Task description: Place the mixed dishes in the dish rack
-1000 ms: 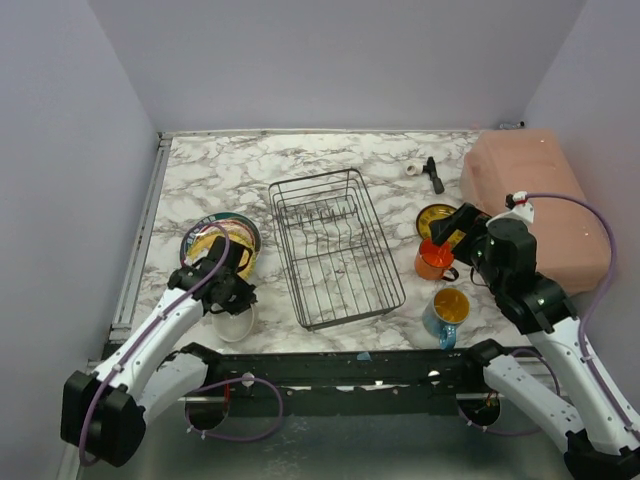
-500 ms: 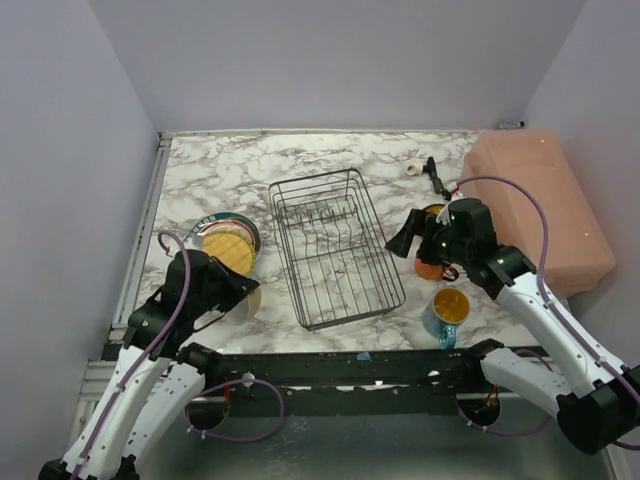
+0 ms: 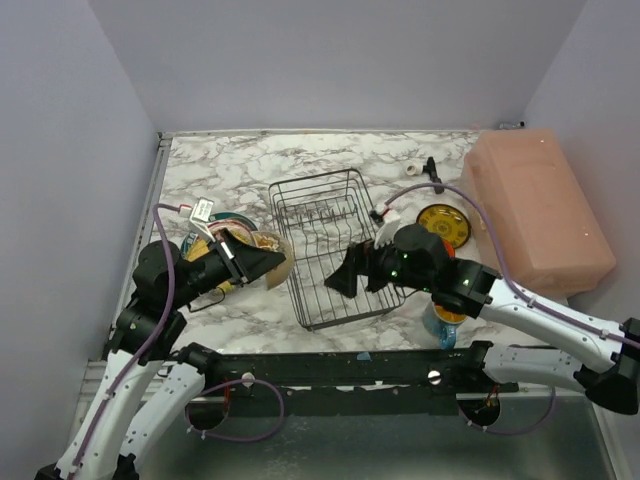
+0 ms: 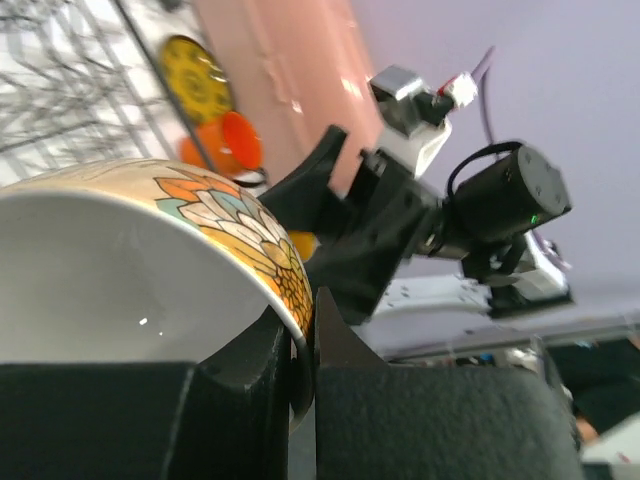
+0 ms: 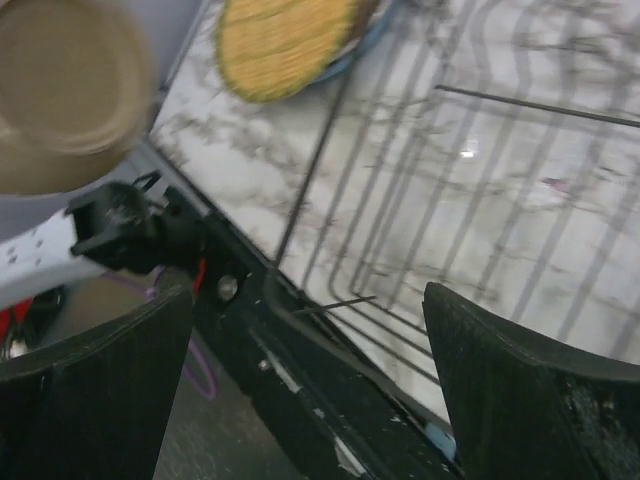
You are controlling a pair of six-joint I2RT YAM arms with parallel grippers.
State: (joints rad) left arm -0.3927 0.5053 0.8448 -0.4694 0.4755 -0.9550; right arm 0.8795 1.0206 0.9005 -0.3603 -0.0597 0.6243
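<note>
1 marble table (image 3: 220, 165), walls close on the left, far and right sides, and a metal rail along the left edge. 1 large pink box (image 3: 535, 210) at the far right; its right end runs into the wall.

1 dish rack (image 3: 325, 235) mid-table, set at a slight angle. Part of its right side is hidden under the right gripper (image 3: 350, 275), whose fingers are spread wide and hold nothing. In the right wrist view rack wires, marble, the dark front rail and the floor show between them.

1 plate stack (image 3: 232, 222) left of the rack, mostly covered by the left arm. A yellow plate (image 5: 285, 35) is on top; I cannot tell the plate count.

1 white bowl (image 3: 268, 260) is lifted off the table, just beside the rack's left edge. The left gripper (image 3: 243, 262) is pinched narrow on its rim. The bowl is blurred in the right wrist view.

2 mugs. The blue mug (image 3: 445, 325) sits near the front edge, half hidden by the right arm. The orange mug (image 4: 228, 143) is clear only in the left wrist view.

1 small yellow plate (image 3: 443, 224) lies between the rack and the box. 1 small black tool (image 3: 433, 175) lies near the far edge.

Bare marble shows along the far strip and far left.
</note>
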